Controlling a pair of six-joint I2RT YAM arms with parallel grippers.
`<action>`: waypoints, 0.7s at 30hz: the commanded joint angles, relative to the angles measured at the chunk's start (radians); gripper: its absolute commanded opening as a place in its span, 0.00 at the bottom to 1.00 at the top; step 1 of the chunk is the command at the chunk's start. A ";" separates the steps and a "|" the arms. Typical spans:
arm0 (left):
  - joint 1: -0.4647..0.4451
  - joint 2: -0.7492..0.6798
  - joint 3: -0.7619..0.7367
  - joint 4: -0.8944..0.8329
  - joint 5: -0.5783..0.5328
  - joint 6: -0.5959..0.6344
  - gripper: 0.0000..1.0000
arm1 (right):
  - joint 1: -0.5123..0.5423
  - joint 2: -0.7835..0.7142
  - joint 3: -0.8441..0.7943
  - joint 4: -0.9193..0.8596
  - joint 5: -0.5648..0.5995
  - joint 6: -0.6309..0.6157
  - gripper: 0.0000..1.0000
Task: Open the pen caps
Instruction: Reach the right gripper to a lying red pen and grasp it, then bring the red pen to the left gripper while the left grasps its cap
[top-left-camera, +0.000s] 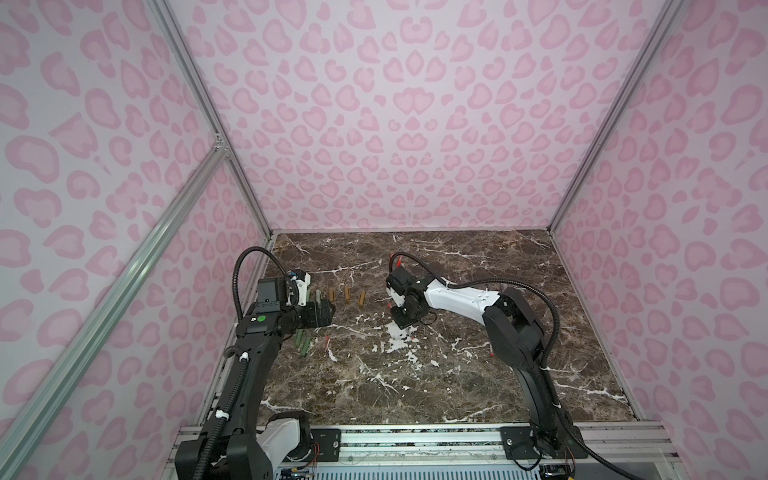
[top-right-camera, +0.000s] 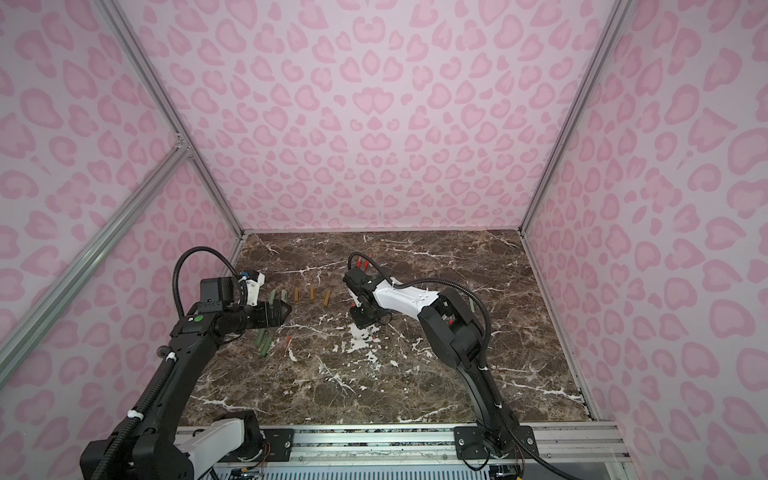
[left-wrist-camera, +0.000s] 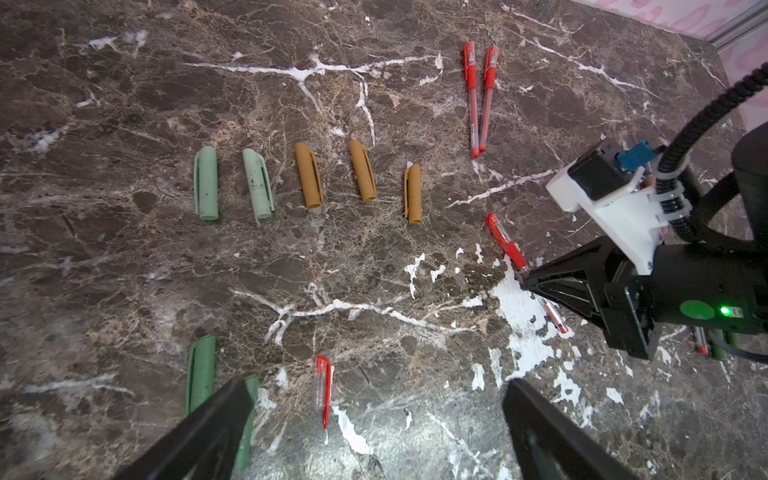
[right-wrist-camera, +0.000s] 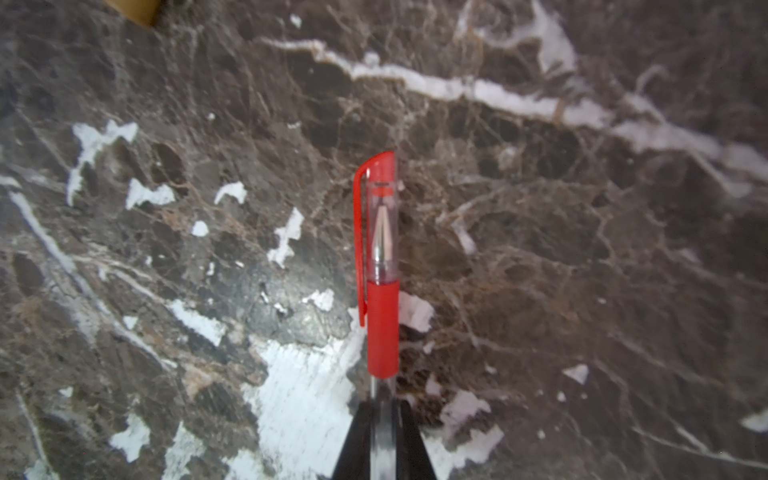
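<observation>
Red pen (right-wrist-camera: 382, 266) is clamped by its clear barrel in the right gripper (right-wrist-camera: 383, 432), its cap (right-wrist-camera: 380, 216) presented free; the left gripper (left-wrist-camera: 374, 419) is held spread wide, likely to pull it.

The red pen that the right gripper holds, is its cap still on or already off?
On. In the right wrist view the cap covers the tip of the red pen, which the right gripper clamps by its clear barrel.

A row of five pen caps (left-wrist-camera: 307, 178) lies on the table (left-wrist-camera: 124, 270). To the right of that row, two capped pens (left-wrist-camera: 478, 99) lie side by side and touching. In front of the row lie three more caps (left-wrist-camera: 324, 388).
</observation>
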 joint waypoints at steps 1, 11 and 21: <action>0.002 -0.005 -0.001 0.030 0.021 -0.005 0.98 | 0.004 0.016 -0.027 -0.025 0.005 -0.012 0.07; 0.004 0.012 0.015 0.029 0.164 -0.040 1.00 | 0.029 -0.122 -0.055 0.006 -0.011 0.042 0.00; 0.005 0.014 -0.021 0.139 0.397 -0.180 0.94 | 0.144 -0.269 -0.078 0.156 -0.019 0.178 0.00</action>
